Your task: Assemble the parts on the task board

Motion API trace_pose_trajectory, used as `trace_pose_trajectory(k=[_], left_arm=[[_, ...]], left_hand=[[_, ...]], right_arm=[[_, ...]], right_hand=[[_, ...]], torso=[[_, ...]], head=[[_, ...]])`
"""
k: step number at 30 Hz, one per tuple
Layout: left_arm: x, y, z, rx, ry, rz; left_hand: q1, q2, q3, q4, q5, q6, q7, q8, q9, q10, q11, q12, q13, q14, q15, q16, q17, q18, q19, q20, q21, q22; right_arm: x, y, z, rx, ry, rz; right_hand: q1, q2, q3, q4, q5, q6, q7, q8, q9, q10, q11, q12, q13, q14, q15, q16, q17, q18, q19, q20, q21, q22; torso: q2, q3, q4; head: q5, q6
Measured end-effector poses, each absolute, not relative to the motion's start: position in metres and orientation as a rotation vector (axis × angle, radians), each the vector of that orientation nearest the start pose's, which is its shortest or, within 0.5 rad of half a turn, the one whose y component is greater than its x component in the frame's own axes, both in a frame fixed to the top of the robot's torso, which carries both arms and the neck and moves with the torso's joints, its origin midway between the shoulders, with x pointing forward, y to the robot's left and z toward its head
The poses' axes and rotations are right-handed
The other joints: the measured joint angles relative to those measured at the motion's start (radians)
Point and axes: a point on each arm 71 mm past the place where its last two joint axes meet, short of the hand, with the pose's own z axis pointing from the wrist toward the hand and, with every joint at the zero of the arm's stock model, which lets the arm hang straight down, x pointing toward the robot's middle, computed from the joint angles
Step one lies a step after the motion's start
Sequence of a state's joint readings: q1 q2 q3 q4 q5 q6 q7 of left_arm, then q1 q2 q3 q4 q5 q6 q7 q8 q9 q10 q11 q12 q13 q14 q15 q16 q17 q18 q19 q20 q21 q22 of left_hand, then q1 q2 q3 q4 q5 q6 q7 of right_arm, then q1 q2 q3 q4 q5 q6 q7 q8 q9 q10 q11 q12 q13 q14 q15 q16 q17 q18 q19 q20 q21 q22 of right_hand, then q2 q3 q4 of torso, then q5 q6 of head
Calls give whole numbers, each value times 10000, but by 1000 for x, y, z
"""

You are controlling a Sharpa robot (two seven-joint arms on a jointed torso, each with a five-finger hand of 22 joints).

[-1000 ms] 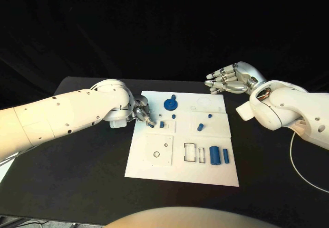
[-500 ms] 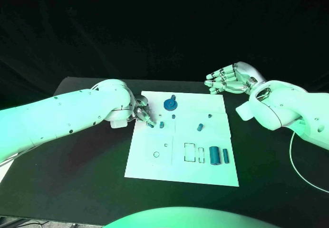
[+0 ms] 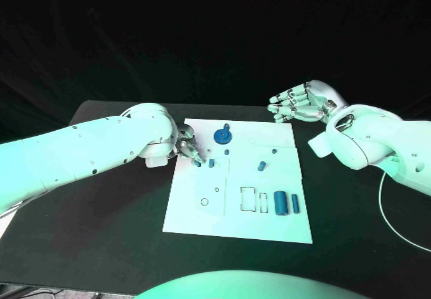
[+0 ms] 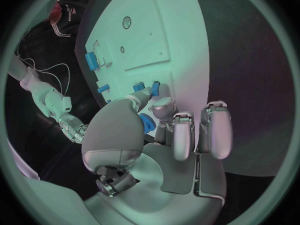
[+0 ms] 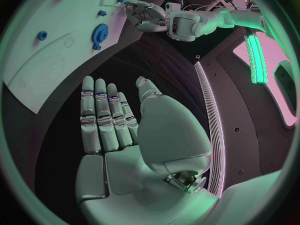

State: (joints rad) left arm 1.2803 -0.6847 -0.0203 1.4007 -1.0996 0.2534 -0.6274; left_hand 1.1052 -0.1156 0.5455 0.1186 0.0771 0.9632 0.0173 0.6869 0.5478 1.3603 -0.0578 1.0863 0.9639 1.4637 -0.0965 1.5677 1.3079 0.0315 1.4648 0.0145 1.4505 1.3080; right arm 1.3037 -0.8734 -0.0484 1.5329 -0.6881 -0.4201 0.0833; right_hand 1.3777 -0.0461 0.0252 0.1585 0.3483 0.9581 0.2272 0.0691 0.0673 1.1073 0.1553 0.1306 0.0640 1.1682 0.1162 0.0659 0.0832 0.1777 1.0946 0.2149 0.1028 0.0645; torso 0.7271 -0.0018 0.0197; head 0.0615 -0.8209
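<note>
The left hand (image 3: 187,148) reaches over the task board's (image 3: 207,218) left edge, fingertips pinching a small blue part (image 4: 146,123). The right hand (image 3: 301,103) hovers beyond the board's far right corner — fingers together, holding nothing.

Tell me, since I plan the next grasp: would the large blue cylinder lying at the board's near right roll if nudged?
Probably. The large blue cylinder lies on its side on the flat task board, so a sideways push would likely roll it. It looks rigid and smooth, perhaps slippery. The slimmer blue piece beside it might stop it.
</note>
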Motion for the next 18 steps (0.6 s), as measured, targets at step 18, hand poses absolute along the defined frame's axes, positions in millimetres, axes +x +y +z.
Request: trace_pose_trajectory(k=[18], left_arm=[[509, 176, -197, -997, 23560, -2681]], left_hand=[[-503, -136, -914, 287, 5, 285, -71, -105, -138, 50, 21, 58, 96, 36, -36, 0, -2, 0, 38, -38, 134, -2]], right_arm=[[503, -220, -134, 5058, 15607, 10689]], right_hand=[[0, 0, 0, 1, 39, 3, -3, 0, 0, 0, 0, 0, 2, 0, 0, 0, -15, 0, 0, 0, -40, 0]], torso=[[0, -3, 5]], head=[[-20, 22]])
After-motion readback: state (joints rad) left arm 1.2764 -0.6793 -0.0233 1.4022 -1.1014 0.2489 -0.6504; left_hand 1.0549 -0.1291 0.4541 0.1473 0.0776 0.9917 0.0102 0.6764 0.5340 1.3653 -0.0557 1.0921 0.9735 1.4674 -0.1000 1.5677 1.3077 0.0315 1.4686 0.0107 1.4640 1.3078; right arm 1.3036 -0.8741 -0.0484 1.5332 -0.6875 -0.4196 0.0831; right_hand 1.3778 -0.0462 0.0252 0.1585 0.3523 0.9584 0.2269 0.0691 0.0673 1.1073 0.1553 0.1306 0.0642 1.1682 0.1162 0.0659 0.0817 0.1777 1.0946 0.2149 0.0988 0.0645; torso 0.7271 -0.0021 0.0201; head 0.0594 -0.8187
